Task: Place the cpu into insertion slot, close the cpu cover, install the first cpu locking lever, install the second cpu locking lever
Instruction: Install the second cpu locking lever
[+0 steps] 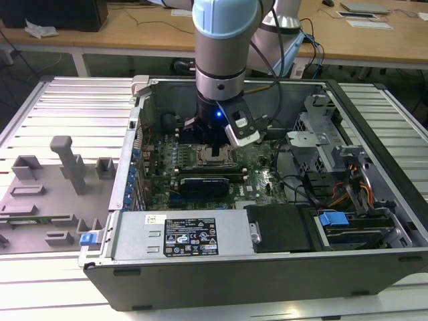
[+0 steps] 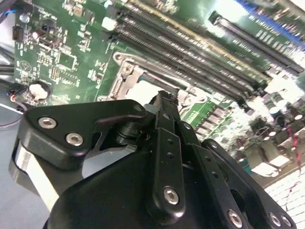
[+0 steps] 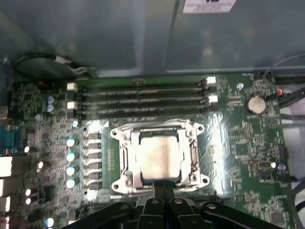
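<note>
The cpu (image 3: 159, 157), a dull silver square, lies flat in the insertion slot (image 1: 215, 158) on the green motherboard. The cpu cover (image 3: 127, 160), a metal frame with a square opening, lies down around the chip. My gripper (image 3: 160, 185) hangs just above the socket's edge beside the nearer memory slots. Its black fingers (image 2: 164, 124) are pressed together, and I see nothing between them. In the exterior view the gripper (image 1: 215, 146) stands straight over the socket inside the open computer case. I cannot make out how the locking levers stand.
Long memory slots (image 3: 143, 95) run along both sides of the socket, with a coin battery (image 3: 256, 103) beyond them. A black card (image 1: 204, 185), the power supply (image 1: 180, 234) and a drive cage (image 1: 321, 134) crowd the case. A grey fixture plate (image 1: 47, 194) lies at the exterior view's left.
</note>
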Controlling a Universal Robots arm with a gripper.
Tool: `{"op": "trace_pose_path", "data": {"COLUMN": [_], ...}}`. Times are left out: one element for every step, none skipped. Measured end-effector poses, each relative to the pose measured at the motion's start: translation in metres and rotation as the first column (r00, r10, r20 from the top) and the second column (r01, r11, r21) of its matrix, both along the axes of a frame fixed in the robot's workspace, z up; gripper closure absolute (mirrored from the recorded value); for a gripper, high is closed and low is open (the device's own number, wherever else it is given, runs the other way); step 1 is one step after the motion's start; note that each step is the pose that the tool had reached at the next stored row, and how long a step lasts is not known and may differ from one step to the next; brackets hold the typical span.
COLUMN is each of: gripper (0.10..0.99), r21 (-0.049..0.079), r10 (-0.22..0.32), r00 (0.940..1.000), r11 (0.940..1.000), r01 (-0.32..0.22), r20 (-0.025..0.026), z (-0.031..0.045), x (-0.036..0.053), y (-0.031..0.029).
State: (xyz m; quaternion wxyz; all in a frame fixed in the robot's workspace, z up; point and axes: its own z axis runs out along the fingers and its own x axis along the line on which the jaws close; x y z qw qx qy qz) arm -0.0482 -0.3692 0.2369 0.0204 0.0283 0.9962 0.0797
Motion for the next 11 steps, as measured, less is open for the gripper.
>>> {"op": "trace_pose_path", "data": {"gripper": [0.980, 0.980, 0.980, 0.980, 0.980, 0.980, 0.980, 0.980, 0.980, 0.980, 0.980], "r21": [0.000, -0.001, -0.005, -0.013, -0.019, -0.029, -0.043, -0.049, -0.051, -0.053, -0.054], "r10": [0.000, 0.000, 0.000, 0.000, 0.000, 0.000, 0.000, 0.000, 0.000, 0.000, 0.000], "r00": [1.0000, 1.0000, 1.0000, 1.0000, 1.0000, 1.0000, 1.0000, 1.0000, 1.0000, 1.0000, 1.0000], "r11": [1.0000, 1.0000, 1.0000, 0.9999, 0.9998, 0.9996, 0.9991, 0.9988, 0.9987, 0.9986, 0.9985], "r01": [0.000, 0.000, 0.000, 0.000, 0.000, 0.000, 0.000, 0.000, 0.000, 0.000, 0.000], "r20": [-0.0001, 0.0000, -0.0001, -0.0003, -0.0006, -0.0011, -0.0016, -0.0015, -0.0017, -0.0016, -0.0016], "z": [0.0000, 0.0000, 0.0000, 0.0000, 0.0000, 0.0000, 0.0002, 0.0010, 0.0029, 0.0053, 0.0068], "x": [0.0007, 0.0013, 0.0013, 0.0013, 0.0013, 0.0014, 0.0014, 0.0013, 0.0014, 0.0014, 0.0014], "y": [0.0036, 0.0098, 0.0156, 0.0188, 0.0204, 0.0220, 0.0239, 0.0246, 0.0248, 0.0249, 0.0250]}}
